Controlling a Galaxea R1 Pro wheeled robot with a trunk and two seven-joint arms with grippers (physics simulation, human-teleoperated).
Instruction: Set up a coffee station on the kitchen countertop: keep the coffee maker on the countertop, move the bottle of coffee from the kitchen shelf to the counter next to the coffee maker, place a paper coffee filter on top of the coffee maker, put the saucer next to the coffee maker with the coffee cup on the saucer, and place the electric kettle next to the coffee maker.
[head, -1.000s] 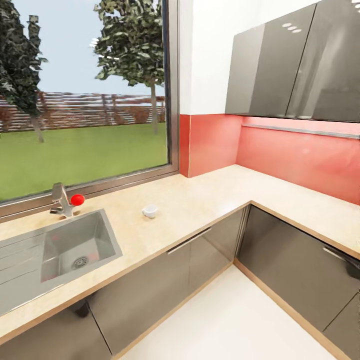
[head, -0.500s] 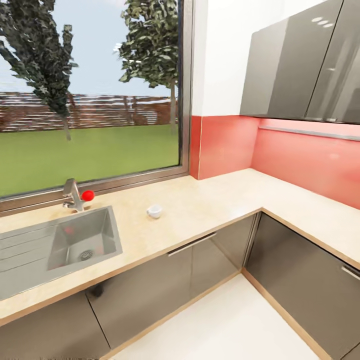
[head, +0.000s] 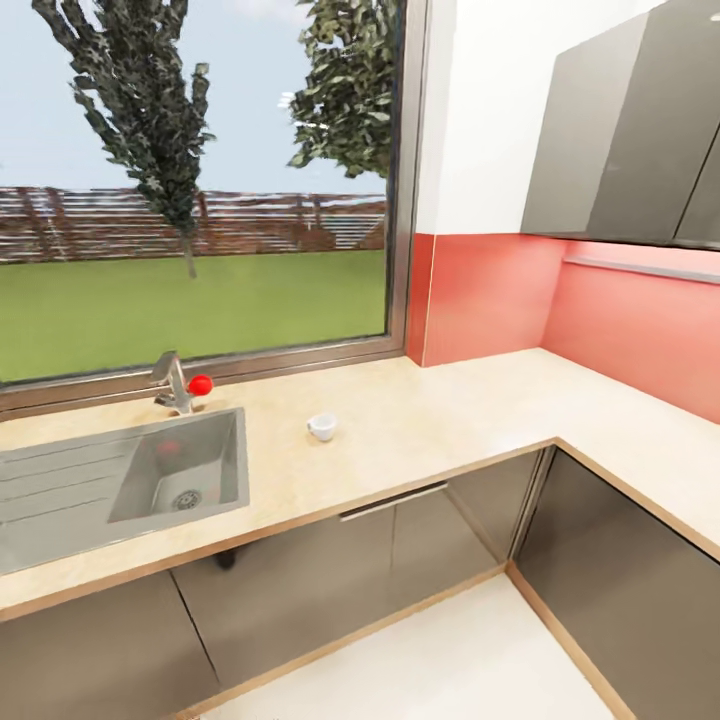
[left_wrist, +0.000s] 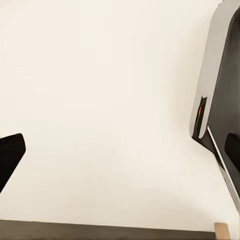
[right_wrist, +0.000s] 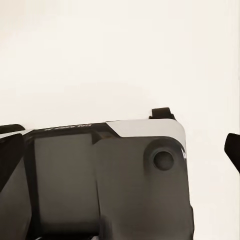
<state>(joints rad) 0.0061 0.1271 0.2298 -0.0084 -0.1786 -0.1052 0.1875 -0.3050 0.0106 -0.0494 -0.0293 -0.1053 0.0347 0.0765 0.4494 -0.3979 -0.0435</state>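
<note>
**Closing in on the cup: 2 released claws, nothing in hand**

Nearest in, the left claw (left_wrist: 120, 160) is hanging released, its dark fingertips (left_wrist: 9, 157) sitting wide apart with only pale floor (left_wrist: 100, 75) between them. The right claw (right_wrist: 120, 150) is likewise spread and carrying nothing, and it is pointing down over the robot's own grey base (right_wrist: 100, 180). Both claws are riding low, so everything on the worktop is lying above and ahead of them, well apart.

Beyond the claws, the grey cabinet fronts (head: 300, 580) are facing the robot, and the kitchen countertop (head: 450, 420) is running along above them and turning a corner off toward the right claw's side. The coffee cup (head: 322, 426) is standing upright on that worktop, roughly straight ahead. It is sitting near the sink (head: 180, 470), which is lying toward the left claw's side. The tap (head: 172, 380), the red backsplash (head: 490, 290) and the window (head: 200, 200) are lying further off.

The step in hand looks like an approach to the cup. To do it well, the base should be stopping square to the cup, close enough that 1 arm is reaching without stretching. The chosen claw should be rising clear of the counter edge before moving forward, then coming down over the rim, jaws straddling the wall away from the small handle.
</note>
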